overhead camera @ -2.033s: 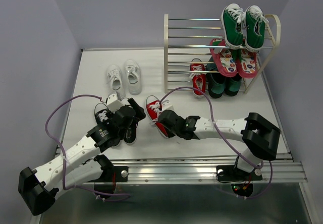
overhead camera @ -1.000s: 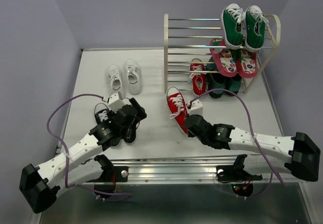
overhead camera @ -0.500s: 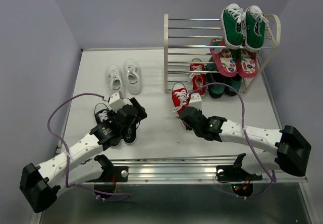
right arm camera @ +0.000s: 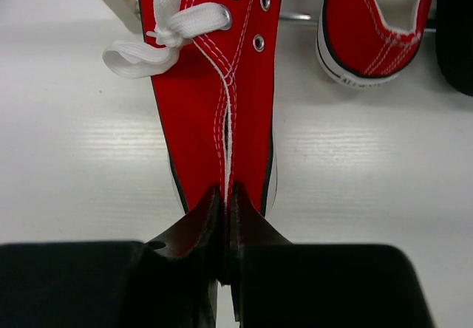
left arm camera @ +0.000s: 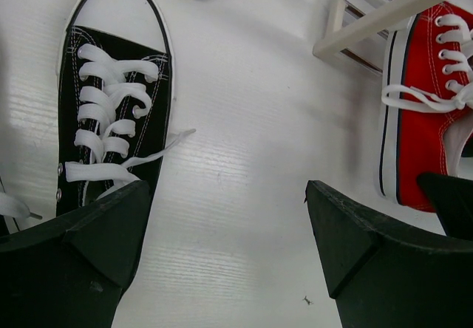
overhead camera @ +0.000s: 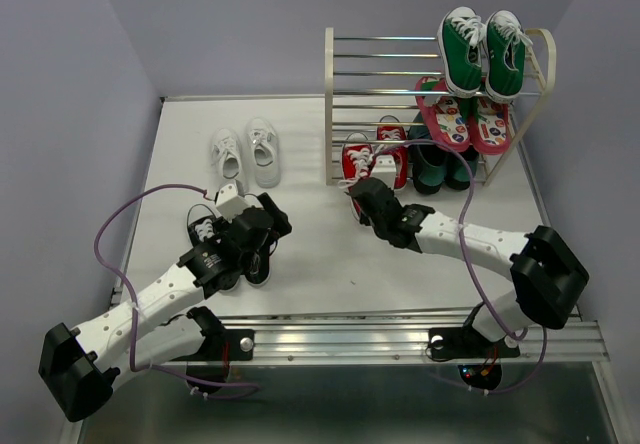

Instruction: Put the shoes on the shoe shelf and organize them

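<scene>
- Right fingers (right arm camera: 225, 211) are pinched narrow on the heel of a red canvas lace-up sneaker with white laces (right arm camera: 222, 91). It runs straight out ahead of them, toe away.
- Just past that toe stands the tiered shoe shelf with a cream-white frame and shiny metal rods (overhead camera: 329, 104). The held sneaker's front end is in at the left of the bottom tier, but I cannot tell whether its sole rests on anything.
- Ahead and to the right of the right fingers, the matching second red sneaker (overhead camera: 394, 160) sits at that bottom tier, just beside the held one.
- Left fingers (overhead camera: 272, 214) are spread wide and hold nothing, with only the white bench (left arm camera: 244, 143) between them.
- A black canvas sneaker with a white sole and white laces (left arm camera: 111, 114) lies under and ahead of the left-hand finger, toe pointing away.
- Its black partner (overhead camera: 204, 226) lies off to the left of the left fingers.
- Well beyond the left fingers, a pair of all-white lace-up sneakers (overhead camera: 246, 154) sits side by side on the bench, left of the shelf.
- High ahead and right of the right fingers, green sneakers with white laces (overhead camera: 482, 49) top the shelf, with pink patterned flip-flops (overhead camera: 465, 116) on the tier below.
</scene>
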Action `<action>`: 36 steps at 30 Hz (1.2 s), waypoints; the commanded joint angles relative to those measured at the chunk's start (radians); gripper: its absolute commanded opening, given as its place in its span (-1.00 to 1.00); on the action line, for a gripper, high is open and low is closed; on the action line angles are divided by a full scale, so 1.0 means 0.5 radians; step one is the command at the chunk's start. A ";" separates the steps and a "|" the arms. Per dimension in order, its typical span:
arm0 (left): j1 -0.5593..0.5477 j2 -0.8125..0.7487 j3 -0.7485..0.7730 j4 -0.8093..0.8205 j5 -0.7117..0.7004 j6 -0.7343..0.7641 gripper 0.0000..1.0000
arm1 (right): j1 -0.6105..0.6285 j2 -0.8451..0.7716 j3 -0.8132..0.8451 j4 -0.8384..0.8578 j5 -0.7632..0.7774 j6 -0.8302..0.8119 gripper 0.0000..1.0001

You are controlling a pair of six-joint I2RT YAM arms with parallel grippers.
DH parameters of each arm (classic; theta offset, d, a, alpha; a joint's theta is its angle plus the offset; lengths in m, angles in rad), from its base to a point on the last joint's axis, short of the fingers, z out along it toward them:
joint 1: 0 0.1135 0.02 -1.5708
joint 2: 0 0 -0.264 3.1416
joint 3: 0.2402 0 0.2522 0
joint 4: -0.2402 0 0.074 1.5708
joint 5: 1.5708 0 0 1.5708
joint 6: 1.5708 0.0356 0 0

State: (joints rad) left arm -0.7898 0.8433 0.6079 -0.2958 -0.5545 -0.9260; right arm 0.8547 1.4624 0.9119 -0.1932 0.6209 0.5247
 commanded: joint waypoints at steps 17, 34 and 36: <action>0.012 -0.064 0.067 -0.034 -0.140 -0.001 0.98 | -0.264 0.447 0.566 0.592 0.050 -0.123 -0.99; 0.012 -0.116 0.042 -0.059 -0.140 -0.029 0.98 | -0.301 0.683 0.664 0.730 0.120 -0.114 -0.99; 0.012 -0.122 0.039 -0.071 -0.143 -0.038 0.98 | -0.301 0.695 0.670 0.733 0.130 -0.105 -0.99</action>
State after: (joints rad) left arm -0.7895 0.8051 0.6079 -0.3130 -0.5919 -0.9337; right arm 0.7067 1.8168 1.1694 0.0097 0.6018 0.4667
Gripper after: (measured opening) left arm 0.986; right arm 0.078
